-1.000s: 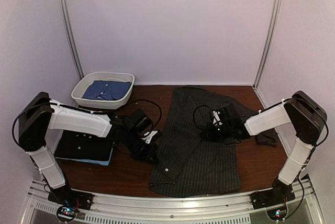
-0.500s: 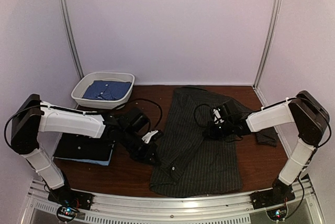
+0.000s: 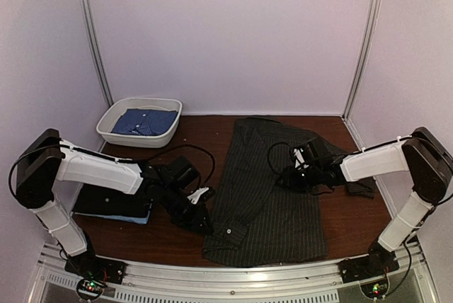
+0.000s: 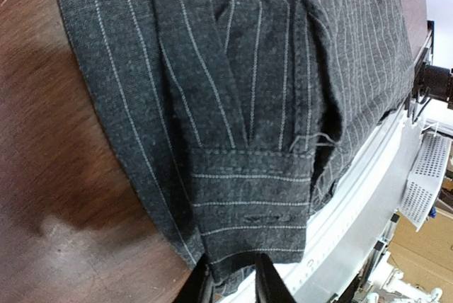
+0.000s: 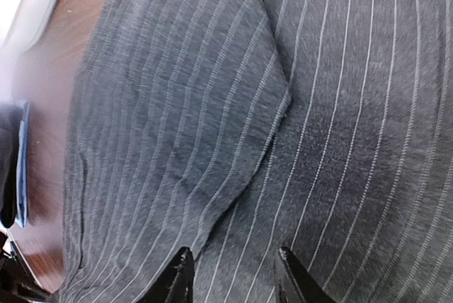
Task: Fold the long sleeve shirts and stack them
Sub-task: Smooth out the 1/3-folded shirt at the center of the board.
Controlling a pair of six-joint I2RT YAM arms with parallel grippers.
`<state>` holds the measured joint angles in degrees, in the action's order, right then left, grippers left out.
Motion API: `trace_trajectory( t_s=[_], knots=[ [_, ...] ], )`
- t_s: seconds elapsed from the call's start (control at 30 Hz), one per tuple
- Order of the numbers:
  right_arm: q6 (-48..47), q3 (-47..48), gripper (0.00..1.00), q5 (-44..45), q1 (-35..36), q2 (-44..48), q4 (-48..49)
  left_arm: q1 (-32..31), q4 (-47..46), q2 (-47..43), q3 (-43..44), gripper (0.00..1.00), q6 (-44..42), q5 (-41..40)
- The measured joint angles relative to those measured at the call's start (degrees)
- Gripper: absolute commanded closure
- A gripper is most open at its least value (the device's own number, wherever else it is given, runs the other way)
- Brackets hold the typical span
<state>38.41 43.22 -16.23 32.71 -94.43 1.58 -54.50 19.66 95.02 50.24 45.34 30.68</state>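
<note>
Top external: blue shirt [image 3: 145, 121] in tub [image 3: 138, 141]

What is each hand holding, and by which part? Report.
Right hand: nothing, open above the pinstriped shirt. Left hand: cuff edge between its parted fingers; grip unclear.

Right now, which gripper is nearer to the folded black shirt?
Left. The left gripper sits just right of the folded black shirt; the right gripper is over the pinstriped shirt, farther right.

Both arms are reaching low, end effectors parted.
The left end effector [image 4: 230, 280] is hanging at the pinstriped shirt's [image 3: 277, 219] left edge, fingers narrowly apart; the right end effector [image 5: 234, 272] is pointing onto its middle, fingers wider.
</note>
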Motion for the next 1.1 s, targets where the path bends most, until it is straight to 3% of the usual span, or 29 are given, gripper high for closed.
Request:
trace_trajectory(
  t_s=[0.27, 0.53, 0.67, 1.0, 1.1],
  knots=[
    [-1.44, -0.37, 0.60, 3.80, 8.04, 11.47, -2.86, -0.09, 3.06, 0.09, 2.03, 0.70, -1.14, -4.09],
    [-1.77, -0.28, 0.68, 4.61, 17.35, 10.84, -3.89, -0.11, 7.50, -1.20, 6.21, 0.71, -1.51, -9.97],
    [-1.55, 2.86, 0.69, 4.66, 21.42, 5.62, -3.43, -0.11, 6.56, -1.16, 7.69, 0.71, -1.51, -9.97],
    [-0.42, 6.99, 0.49, 5.77, 31.82, -0.04, -2.91, -0.09, 0.24, 6.91, 10.25, 0.72, -1.51, -6.19],
    [0.63, 5.95, 0.48, 6.75, 32.85, 0.42, -3.10, -0.09, -0.92, 9.77, 11.19, 0.72, -1.55, -5.14]
  ],
)
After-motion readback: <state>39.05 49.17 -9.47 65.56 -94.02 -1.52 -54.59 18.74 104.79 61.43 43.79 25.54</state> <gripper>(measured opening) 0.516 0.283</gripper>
